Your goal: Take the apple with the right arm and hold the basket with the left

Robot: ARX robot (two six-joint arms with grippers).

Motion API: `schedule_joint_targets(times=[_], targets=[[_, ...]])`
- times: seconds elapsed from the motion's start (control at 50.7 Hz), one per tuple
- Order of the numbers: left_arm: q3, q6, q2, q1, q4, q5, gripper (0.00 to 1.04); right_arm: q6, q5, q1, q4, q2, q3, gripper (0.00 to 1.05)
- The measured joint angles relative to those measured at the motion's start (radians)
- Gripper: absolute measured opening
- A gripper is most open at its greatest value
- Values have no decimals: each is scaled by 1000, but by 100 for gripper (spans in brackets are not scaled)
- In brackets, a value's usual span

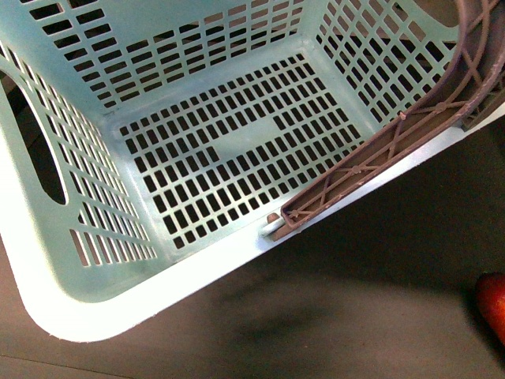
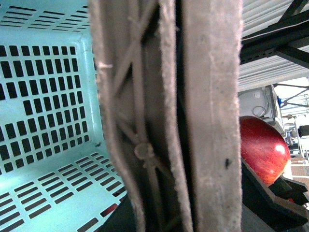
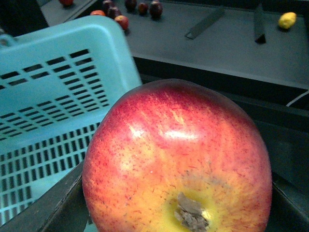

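The turquoise basket (image 1: pixel 118 316) stands on the dark bench (image 1: pixel 355 316), its brownish-purple ribbed handle (image 1: pixel 410 142) lying along its right rim. In the left wrist view the handle fills the middle of the picture at very close range. The left fingers cannot be made out there, so I cannot tell whether they are clenched on it. The red apple (image 3: pixel 178 154) sits between the dark right fingers (image 3: pixel 48 210), which grasp it from either side. It is outside the basket, just beside the slotted wall. In the front view only a sliver of another red object shows, at the bench's right side. Behind the held apple, on a farther bench (image 3: pixel 222 48), lie small dark red fruits (image 3: pixel 140 7) and a yellow fruit (image 3: pixel 287 20).
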Motion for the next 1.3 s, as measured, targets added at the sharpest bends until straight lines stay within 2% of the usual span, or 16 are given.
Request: schedule_joint_targets(times=[0.237,0.532,0.67,0.769,0.927,1.104,1.143,1.262,1.301], targets=[[0,0,0,0,0,1,16,43,66,143,30,99,45,80],[0,0,0,0,0,-1,16,88,111,202,37,201,66,80],[0,0,0,0,0,1,16,101,124,207,43,204,66,97],[0,0,0,0,0,1,16,111,135,199,50,187,66,96],[0,-1,6,0,-3,8,16,144,204,132,54,70,17,96],[0,0,6,2,-3,-7,16,161,310,-27,40,-144,-100,96],[0,0,6,2,-3,-7,16,150,288,-57,68,-175,-133,94],[0,0,6,1,-3,0,16,73,71,-131,326,-267,-307,72],[0,1,6,-1,-3,0,16,60,55,-140,346,-282,-336,67]])
